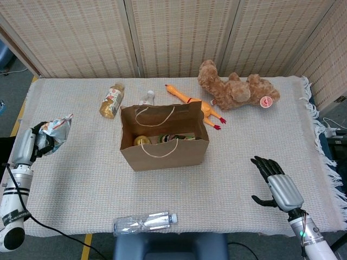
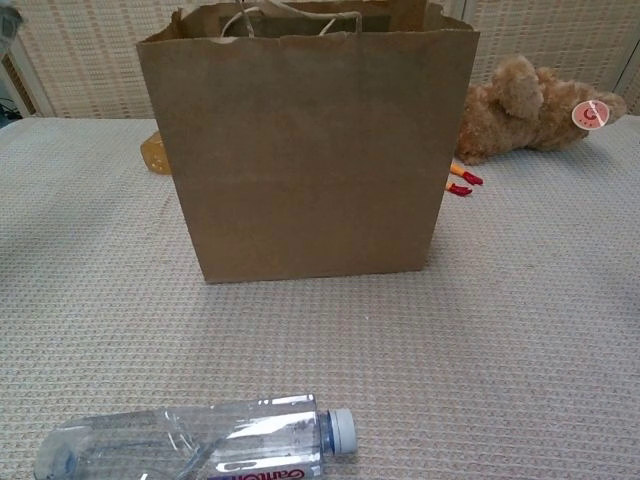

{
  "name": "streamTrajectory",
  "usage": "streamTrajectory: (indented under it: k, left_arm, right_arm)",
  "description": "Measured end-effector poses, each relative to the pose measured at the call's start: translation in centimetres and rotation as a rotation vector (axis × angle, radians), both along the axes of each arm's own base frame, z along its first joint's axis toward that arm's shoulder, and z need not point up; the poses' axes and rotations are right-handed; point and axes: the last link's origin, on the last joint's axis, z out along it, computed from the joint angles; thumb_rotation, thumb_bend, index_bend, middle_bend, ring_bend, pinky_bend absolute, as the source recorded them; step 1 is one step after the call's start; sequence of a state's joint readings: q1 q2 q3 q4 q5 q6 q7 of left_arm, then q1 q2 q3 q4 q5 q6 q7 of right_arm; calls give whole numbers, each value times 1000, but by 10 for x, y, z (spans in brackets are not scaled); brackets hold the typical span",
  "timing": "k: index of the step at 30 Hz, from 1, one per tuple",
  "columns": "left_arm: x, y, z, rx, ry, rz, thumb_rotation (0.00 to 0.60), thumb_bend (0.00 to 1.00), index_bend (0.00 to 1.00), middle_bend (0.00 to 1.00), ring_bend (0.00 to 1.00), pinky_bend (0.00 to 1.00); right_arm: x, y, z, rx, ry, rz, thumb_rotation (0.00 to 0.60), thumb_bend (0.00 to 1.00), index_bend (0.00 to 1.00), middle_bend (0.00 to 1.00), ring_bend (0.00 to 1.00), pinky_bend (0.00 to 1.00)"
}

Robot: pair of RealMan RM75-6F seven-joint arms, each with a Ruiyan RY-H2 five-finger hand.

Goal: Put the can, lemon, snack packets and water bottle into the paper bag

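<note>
The open brown paper bag (image 1: pixel 162 140) (image 2: pixel 308 150) stands at the table's middle; a lemon (image 1: pixel 142 141) and a green packet (image 1: pixel 176 137) show inside it. My left hand (image 1: pixel 28 144) is raised at the far left and holds a silvery snack packet (image 1: pixel 56 131), well left of the bag. A clear water bottle (image 1: pixel 144 222) (image 2: pixel 195 446) lies on its side at the front edge. My right hand (image 1: pixel 274 182) hovers at the front right, fingers spread and empty. The chest view shows neither hand.
A tea bottle (image 1: pixel 111 100), a small bottle (image 1: pixel 147 98) behind the bag, a rubber chicken (image 1: pixel 196 105) and a brown teddy bear (image 1: pixel 236 89) (image 2: pixel 524 108) lie at the back. A woven screen closes off the rear.
</note>
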State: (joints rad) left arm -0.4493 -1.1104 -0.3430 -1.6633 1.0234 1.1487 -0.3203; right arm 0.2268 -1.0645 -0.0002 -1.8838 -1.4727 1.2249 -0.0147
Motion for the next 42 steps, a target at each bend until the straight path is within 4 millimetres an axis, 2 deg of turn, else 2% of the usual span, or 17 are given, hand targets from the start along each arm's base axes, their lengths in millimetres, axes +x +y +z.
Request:
streamTrajectory:
  k: [7,13,19,26,32,37,39,42]
  left_arm:
    - [56,9,13,28,-62,-110,600,704,708,709,643,731]
    - [109,11,10,13,-113,-222,600,701,708,709,643,731]
    - [166,11,0,-24,-121,-347,600,699,708,709,643,733]
    - [226,17,-25,-91,-154,-445,600,697,708,709,643,736]
    - [255,27,-56,-149,-125,-471,600,696,704,706,643,735]
    - [266,31,-78,-192,-116,-469,600,684,682,691,628,727]
    - [268,30,-87,-219,-102,-467,600,659,636,655,589,702]
    - [265,28,-97,-250,-50,-467,600,567,400,455,403,567]
  right_arm:
    - [0,0,-2,11,1,0,600,121,52,0,0,0]
    - [-1,0,-2,21,-1,-6,600,120,52,0,0,0]
    - [-1,0,-1,25,-4,-7,600,120,52,0,0,0]
    - [-2,0,-1,29,-11,-10,600,120,52,0,0,0]
    - [-4,-1,-1,39,-13,-18,600,120,52,0,0,0]
    - [-6,-3,-2,48,-14,-30,600,121,52,0,0,0]
    - [-7,-4,-1,49,-18,-37,600,120,52,0,0,0]
    - [-7,-5,-1,53,-19,-39,600,121,52,0,0,0]
